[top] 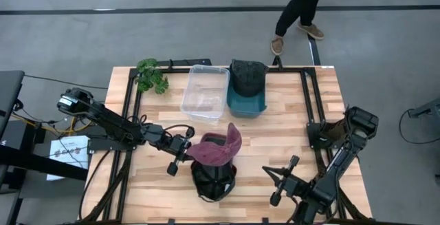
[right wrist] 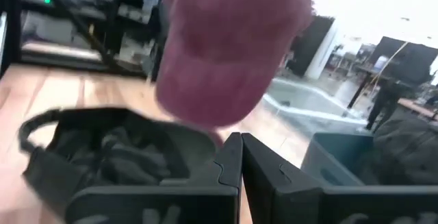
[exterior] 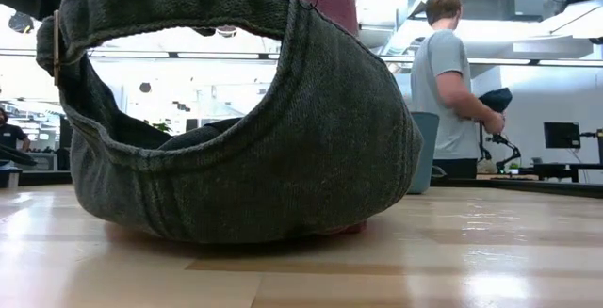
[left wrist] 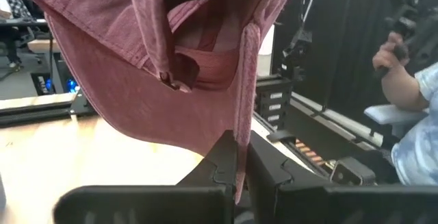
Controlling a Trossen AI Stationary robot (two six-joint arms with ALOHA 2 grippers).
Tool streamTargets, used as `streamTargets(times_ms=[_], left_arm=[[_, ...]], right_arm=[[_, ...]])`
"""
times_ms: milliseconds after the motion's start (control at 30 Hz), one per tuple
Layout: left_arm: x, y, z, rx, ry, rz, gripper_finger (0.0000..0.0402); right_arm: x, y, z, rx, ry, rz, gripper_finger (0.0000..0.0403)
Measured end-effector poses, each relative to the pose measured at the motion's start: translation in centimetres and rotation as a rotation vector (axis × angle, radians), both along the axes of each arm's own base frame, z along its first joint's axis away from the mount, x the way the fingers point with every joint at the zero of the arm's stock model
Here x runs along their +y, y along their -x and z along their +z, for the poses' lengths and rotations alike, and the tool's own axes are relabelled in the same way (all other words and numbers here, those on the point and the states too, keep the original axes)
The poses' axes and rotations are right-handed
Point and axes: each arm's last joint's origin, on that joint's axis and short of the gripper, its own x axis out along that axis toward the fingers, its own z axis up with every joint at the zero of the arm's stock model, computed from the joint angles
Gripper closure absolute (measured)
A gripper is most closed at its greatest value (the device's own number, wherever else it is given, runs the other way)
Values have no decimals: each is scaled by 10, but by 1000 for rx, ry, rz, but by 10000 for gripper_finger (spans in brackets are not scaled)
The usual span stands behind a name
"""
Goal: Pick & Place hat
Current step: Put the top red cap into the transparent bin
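Note:
A maroon hat [top: 220, 148] hangs over the middle of the table with my left gripper [top: 190, 154] shut on it, reaching in level from the table's left. Under it a dark grey hat [top: 213, 181] lies crown down on the wood, opening up, and fills the low view [exterior: 236, 138]. Whether the two hats touch cannot be told. My right gripper [top: 271, 175] is shut on nothing, near the front edge to the right of both hats and pointing at them [right wrist: 239, 157]. My left gripper pinches a narrow band at the maroon hat's rim [left wrist: 243, 125] between its two fingers. The fingers [left wrist: 217, 164] come in level from the table's left. The hat is lifted off the wood, and its crown [left wrist: 137, 101] billows out beyond the fingertips.
A clear bin [top: 205, 91] and a teal bin [top: 245, 102] with another dark hat [top: 246, 77] on it stand at the far side. A small green plant [top: 151, 75] is at the far left. A person [top: 302, 8] walks beyond the table; another person [exterior: 450, 82] stands behind it.

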Motion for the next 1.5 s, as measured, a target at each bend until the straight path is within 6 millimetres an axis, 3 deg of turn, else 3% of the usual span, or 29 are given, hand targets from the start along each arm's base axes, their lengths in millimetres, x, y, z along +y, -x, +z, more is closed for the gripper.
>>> streamTargets(times_ms=[200,333,467,633,933,1500], left_arm=[[-1,-2,5,-10,18,5,388],[0,-3,4,-8,16,44,388],[1,-2,5,-8,17,63,388],[0,3,9,10,13,83,388],[-7,24,13,108,-64,248,388],[-31,50,14,167,-127,122,388]], right_arm=[[10,-30,2,218,-39,112,403],[24,-55,17,293,-24,397,403],[32,-69,33,247,70,659,403],[21,-81,35,243,150,610,403],[3,-97,30,290,96,579,403],[-9,-107,30,303,126,548,403]])
